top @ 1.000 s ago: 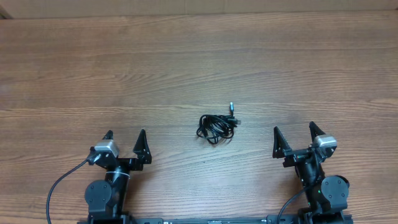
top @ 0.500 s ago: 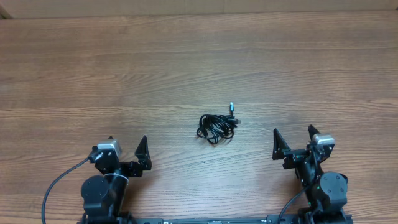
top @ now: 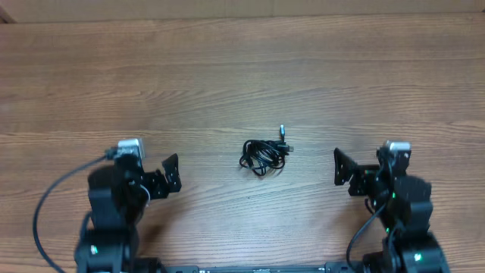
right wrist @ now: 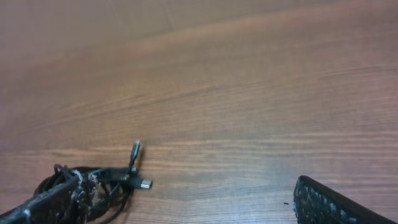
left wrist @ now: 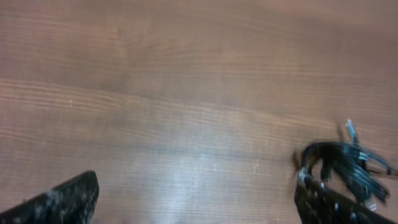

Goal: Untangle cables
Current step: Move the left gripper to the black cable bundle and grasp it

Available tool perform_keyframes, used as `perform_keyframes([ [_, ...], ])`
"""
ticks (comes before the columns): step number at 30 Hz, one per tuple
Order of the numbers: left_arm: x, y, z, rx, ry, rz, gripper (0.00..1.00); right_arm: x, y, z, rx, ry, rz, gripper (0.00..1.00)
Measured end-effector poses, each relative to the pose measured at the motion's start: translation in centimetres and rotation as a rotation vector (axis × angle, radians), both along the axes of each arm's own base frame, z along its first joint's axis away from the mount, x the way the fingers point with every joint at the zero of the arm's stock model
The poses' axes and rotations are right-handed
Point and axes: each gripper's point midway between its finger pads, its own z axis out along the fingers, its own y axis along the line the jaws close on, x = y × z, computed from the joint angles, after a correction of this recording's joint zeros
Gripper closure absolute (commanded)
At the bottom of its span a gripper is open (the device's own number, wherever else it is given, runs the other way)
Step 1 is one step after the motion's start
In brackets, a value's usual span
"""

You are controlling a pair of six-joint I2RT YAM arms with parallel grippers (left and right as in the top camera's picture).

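Tangled bundle of thin black cords with one silver-tipped plug (top: 264,154) lies at mid brown wooden tabletop (top: 227,76); left claw (top: 151,171) and right claw (top: 362,168) flank it, fully spread, holding nothing; presumably positioned for a two-sided pull.

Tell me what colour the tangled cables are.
The cables are black, one plug silver-tipped; right wrist view shows it best.

Robotics lab workstation, wood-grain table (top: 227,68), left arm (top: 114,220) and right arm (top: 402,220) at its edge
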Motion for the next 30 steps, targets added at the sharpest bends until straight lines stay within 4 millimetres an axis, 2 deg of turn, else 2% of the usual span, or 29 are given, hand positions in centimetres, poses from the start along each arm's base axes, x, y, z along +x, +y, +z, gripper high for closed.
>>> perform_keyframes([
  [3, 1.3, 0.0, 0.9, 0.000, 0.107, -0.008, 0.00, 1.4, 0.3, 1.3, -0.001, 0.077, 0.006, 0.00],
  [5, 1.2, -0.1, 0.8, -0.006, 0.202, -0.014, 0.00, 1.6, 0.4, 0.9, -0.009, 0.166, 0.006, 0.00],
  [9, 2.1, -0.3, 2.3, -0.020, 0.330, -0.022, 0.00, 2.9, 0.5, 1.1, -0.024, 0.315, 0.004, 0.00],
  [13, 2.2, -0.4, 3.5, -0.031, 0.417, -0.029, 0.00, 3.3, 0.6, 0.7, -0.043, 0.489, 0.004, 0.00],
  [16, 3.1, -0.4, 4.9, -0.031, 0.393, -0.029, 0.01, 4.3, 0.7, 1.4, -0.052, 0.559, 0.003, 0.00],
  [19, 3.8, -0.6, 5.7, -0.054, 0.360, -0.023, 0.00, 5.6, 0.8, 2.1, -0.050, 0.555, 0.004, 0.00],
  [24, 6.0, -1.4, 6.9, -0.196, 0.295, 0.052, 0.00, 6.5, 2.2, 2.7, 0.003, 0.526, 0.061, 0.00],
  [27, 7.7, -2.9, 7.5, -0.283, 0.261, 0.029, 0.01, 6.5, 3.3, 3.1, 0.045, 0.517, 0.108, 0.00],
  [30, 9.1, -5.4, 7.0, -0.341, 0.275, -0.034, 0.01, 6.7, 3.9, 3.4, 0.069, 0.505, 0.139, 0.00],
])
